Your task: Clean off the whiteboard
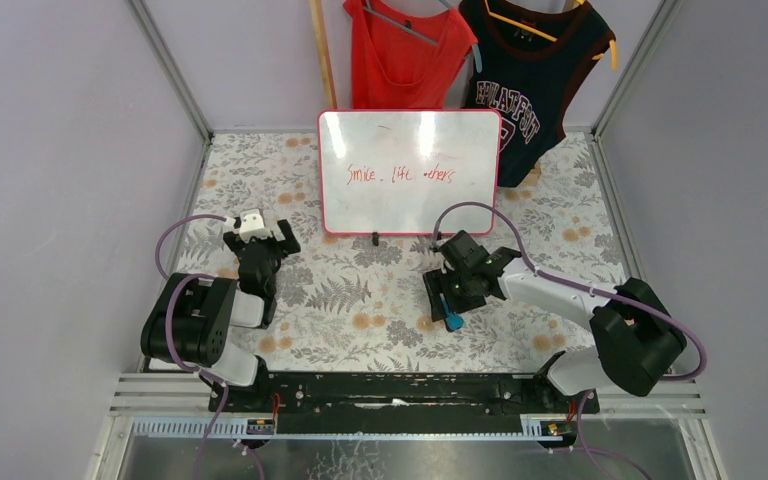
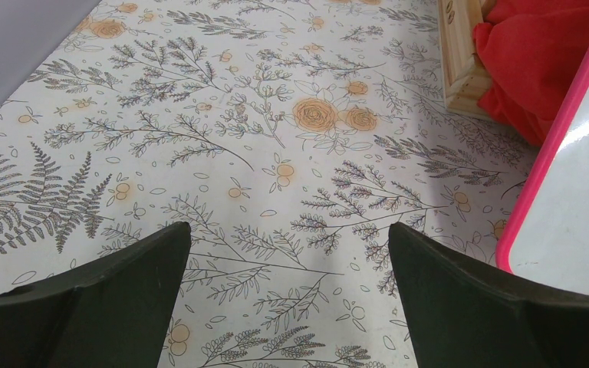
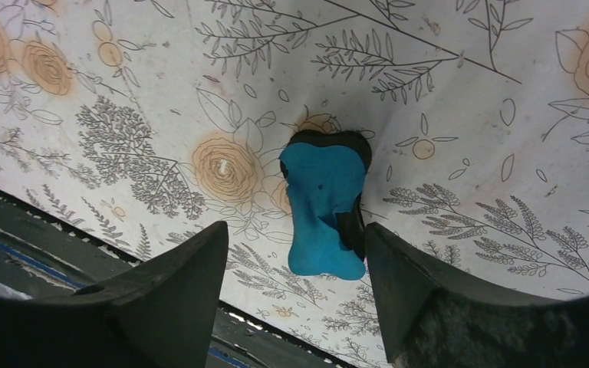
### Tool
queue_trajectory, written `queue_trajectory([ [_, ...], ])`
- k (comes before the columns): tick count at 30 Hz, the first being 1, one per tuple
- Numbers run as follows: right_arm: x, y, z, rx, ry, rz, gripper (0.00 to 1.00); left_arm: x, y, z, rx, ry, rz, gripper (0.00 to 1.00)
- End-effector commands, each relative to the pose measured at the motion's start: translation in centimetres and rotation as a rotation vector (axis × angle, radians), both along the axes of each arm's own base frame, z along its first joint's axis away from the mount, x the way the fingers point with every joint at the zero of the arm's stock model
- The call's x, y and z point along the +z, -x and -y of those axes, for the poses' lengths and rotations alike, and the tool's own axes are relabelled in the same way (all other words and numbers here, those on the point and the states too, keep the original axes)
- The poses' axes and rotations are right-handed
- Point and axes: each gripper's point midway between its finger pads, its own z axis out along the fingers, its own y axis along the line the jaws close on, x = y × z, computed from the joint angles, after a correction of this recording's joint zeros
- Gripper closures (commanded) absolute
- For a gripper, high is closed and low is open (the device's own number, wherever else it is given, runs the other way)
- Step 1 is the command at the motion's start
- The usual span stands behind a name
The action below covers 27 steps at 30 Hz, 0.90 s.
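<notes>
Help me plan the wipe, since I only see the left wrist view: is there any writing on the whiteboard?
Observer: Yes. The whiteboard carries one line of red writing across its middle.
Operator: Where is the eraser?
Observer: The blue eraser lies on the floral cloth in front of the board's right half, toward the right arm.
Operator: Is the right gripper on it?
Observer: The right gripper is over it with one finger on each side and its jaws apart. The eraser is not lifted.
</notes>
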Motion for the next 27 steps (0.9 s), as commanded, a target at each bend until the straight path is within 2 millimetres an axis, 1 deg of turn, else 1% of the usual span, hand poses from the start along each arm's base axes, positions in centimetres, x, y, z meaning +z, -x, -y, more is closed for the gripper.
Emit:
queue_trajectory([
  [1, -0.6, -0.4, 0.6, -0.013, 0.035, 0.026, 0.29, 1.9, -0.7, -0.4, 0.021, -0.009, 0.074, 0.00],
  [4, -0.9, -0.3, 0.9, -0.021, 0.051, 0.024, 0.32, 1.9, -0.6, -0.4, 0.021, -0.010, 0.073, 0.00],
  [11, -1.2, -0.4, 1.4, -0.037, 0.065, 0.035, 0.44, 1.9, -0.6, -0.4, 0.022, -0.009, 0.073, 0.00],
  [24, -1.3, -1.3, 1.0, -0.035, 0.069, 0.062, 0.45, 1.9, -0.6, -0.4, 0.022, -0.009, 0.073, 0.00],
  [27, -1.3, -1.6, 0.8, -0.035, 0.068, 0.067, 0.48, 1.9, -0.6, -0.4, 0.022, -0.009, 0.073, 0.00],
])
